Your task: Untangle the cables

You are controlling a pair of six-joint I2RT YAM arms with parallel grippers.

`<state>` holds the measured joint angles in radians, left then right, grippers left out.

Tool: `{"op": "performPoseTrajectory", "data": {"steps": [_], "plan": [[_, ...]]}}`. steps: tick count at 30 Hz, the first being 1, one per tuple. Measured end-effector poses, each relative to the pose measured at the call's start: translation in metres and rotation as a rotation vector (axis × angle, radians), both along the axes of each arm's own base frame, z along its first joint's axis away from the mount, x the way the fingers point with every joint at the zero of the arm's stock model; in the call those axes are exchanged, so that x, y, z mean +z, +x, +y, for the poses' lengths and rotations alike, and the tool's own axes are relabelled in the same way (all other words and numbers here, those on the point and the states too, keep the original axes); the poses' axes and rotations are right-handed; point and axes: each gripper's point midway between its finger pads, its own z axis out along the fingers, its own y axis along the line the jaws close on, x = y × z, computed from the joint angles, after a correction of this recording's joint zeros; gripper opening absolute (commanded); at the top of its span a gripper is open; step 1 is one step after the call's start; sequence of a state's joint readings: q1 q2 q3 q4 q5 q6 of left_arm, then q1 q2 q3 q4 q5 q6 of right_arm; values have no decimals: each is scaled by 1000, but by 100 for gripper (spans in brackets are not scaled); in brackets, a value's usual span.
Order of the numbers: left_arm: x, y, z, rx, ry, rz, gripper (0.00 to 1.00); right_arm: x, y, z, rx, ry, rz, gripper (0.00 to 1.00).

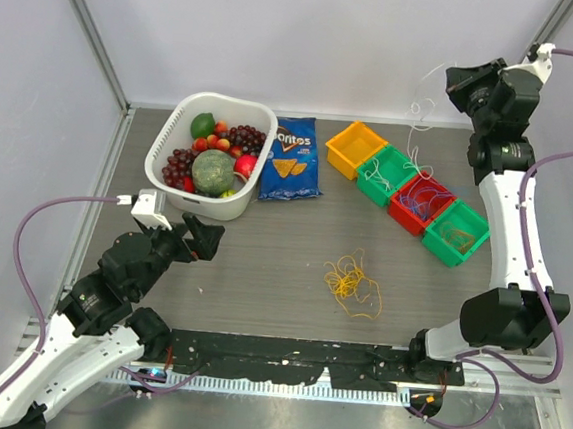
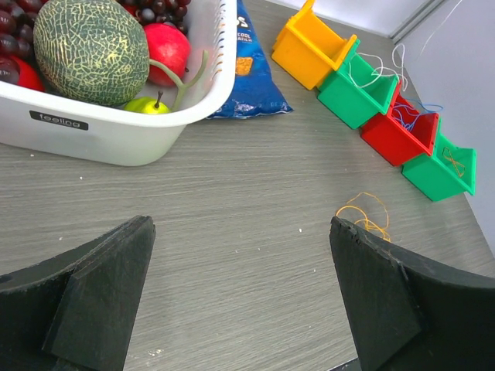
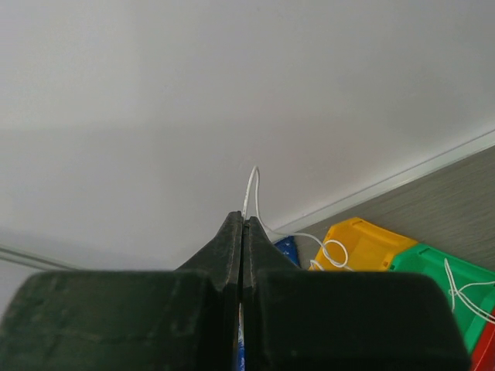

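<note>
1. Two cables stand out. A thin white cable (image 1: 417, 113) hangs from the upper right of the top view into a green bin (image 1: 371, 187), and a yellow cable (image 1: 353, 283) lies in loose loops on the bench (image 1: 262, 263) at centre.
2. The right tool (image 1: 455, 81), raised high at upper right, is clenched on the white cable's end.
3. The left tool (image 1: 202, 235), low at lower left, is released and holds nothing.

lab: white panels (image 1: 332, 38) enclose table (image 1: 262, 263)
</note>
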<state>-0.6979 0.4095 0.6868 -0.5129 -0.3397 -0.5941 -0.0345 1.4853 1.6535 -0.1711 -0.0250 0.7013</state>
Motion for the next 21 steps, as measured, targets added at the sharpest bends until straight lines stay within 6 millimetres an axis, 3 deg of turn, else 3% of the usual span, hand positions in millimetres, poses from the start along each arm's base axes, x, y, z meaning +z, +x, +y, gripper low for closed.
{"op": "performPoseTrajectory", "data": {"steps": [9, 17, 21], "plan": [[1, 0, -1, -1, -3, -3, 100, -22, -19, 19, 96, 74, 19, 1], [1, 0, -1, -3, -4, -3, 100, -7, -30, 52, 280, 155, -30, 1], [1, 0, -1, -3, -5, -4, 100, -11, -40, 71, 400, 196, -31, 1]]}}
